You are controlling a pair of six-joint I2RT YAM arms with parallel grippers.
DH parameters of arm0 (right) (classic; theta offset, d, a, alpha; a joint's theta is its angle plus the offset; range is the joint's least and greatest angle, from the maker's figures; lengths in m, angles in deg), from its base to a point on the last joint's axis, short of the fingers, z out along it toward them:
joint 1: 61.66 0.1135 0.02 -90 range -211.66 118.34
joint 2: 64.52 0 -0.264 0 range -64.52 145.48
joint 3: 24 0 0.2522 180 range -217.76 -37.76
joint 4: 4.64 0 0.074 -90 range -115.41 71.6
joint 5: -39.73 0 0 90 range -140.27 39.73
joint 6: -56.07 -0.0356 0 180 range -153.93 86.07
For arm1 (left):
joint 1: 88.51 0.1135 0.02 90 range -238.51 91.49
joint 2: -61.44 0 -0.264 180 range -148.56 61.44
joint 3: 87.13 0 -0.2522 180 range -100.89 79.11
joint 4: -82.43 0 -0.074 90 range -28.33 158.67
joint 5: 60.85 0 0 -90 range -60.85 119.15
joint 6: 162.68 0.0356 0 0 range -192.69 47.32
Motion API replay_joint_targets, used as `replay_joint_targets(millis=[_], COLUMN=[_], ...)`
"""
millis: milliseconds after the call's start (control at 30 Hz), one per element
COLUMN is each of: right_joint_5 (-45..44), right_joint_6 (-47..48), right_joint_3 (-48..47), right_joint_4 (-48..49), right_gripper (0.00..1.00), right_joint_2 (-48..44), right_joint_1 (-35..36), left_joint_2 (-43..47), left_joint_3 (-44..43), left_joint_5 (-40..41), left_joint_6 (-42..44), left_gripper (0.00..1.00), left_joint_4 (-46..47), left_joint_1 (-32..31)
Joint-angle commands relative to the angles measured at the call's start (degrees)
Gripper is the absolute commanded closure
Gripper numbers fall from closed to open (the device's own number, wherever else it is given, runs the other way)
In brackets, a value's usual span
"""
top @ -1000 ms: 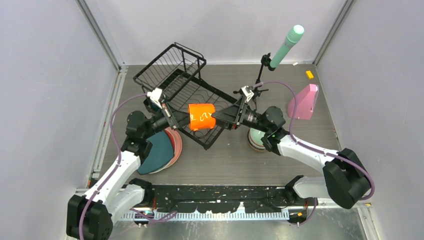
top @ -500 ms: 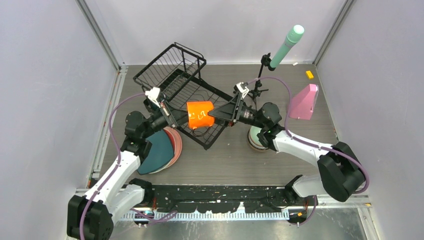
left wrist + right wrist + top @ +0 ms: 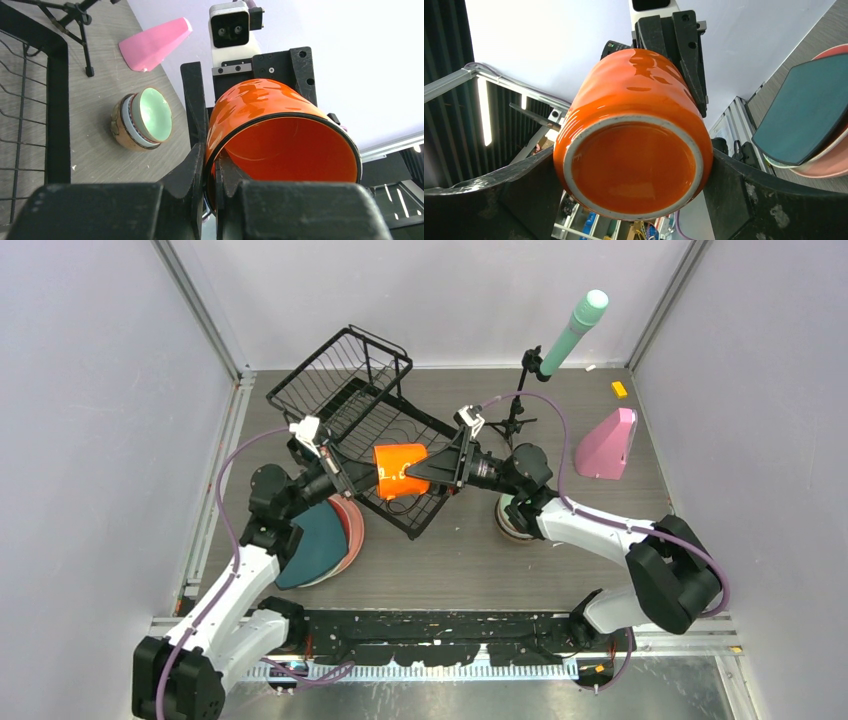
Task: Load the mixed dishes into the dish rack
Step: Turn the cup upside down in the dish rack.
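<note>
An orange mug (image 3: 400,470) hangs on its side in the air over the near corner of the black wire dish rack (image 3: 340,380). My left gripper (image 3: 372,478) is shut on its rim, one finger inside and one outside (image 3: 212,150). My right gripper (image 3: 418,470) is open wide, and its fingers straddle the mug's base (image 3: 634,155) closely on both sides. A dark teal plate (image 3: 315,540) lies on pink plates (image 3: 352,525) left of the rack. A stack of bowls with a mint one on top (image 3: 512,520) stands under my right arm.
A mint cylinder on a black tripod (image 3: 575,330) stands at the back right. A pink wedge (image 3: 607,443) and a small yellow block (image 3: 619,389) lie to the right. Grey walls close in the left, back and right sides.
My right gripper has moved left, and its fingers have slid around the mug's base. The mug and my left gripper have barely moved.
</note>
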Motion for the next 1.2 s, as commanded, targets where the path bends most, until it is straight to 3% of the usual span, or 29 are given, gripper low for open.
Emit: replay_joint_targets(millis=[0, 133, 400, 533, 733, 800, 933, 1167], right_joint_5=[-4.64, -6.22, -5.69, -5.91, -6.07, -6.49, -7.52, -9.29], right_joint_6=[1.07, 2.73, 0.71, 0.59, 0.86, 1.07, 1.27, 1.31], right_joint_3=[0.40, 1.00, 0.60, 1.39, 1.58, 1.50, 1.26, 0.64], right_joint_4=[2.70, -0.65, 1.93, 2.19, 1.97, 1.29, -0.01, -2.79], right_gripper=[0.00, 0.00, 0.01, 0.10, 0.34, 0.44, 0.61, 0.68], right_joint_2=[-1.63, -3.16, -2.05, -2.01, -1.89, -1.99, -1.71, 0.25], right_joint_1=[-0.93, -1.31, -1.32, -1.33, -1.32, -1.32, -1.34, -1.32], left_joint_2=[2.98, 3.26, 1.17, 1.64, 2.64, 3.32, 5.41, 5.75], left_joint_3=[-1.12, -0.83, -0.86, -0.16, 0.37, 0.28, 1.96, 3.32], left_joint_5=[0.68, 0.79, 0.45, 0.62, 1.19, 2.40, 6.60, 9.16], left_joint_6=[1.32, 1.80, 0.62, 0.68, 1.84, 2.79, 3.12, 4.17], left_gripper=[1.00, 1.00, 1.00, 1.00, 0.99, 0.86, 0.70, 0.47], left_joint_4=[1.69, 0.92, 4.32, 3.98, 0.78, -2.63, -4.78, -9.79], left_joint_1=[-0.13, -0.12, -0.12, -0.12, -0.12, -0.12, -0.12, -0.04])
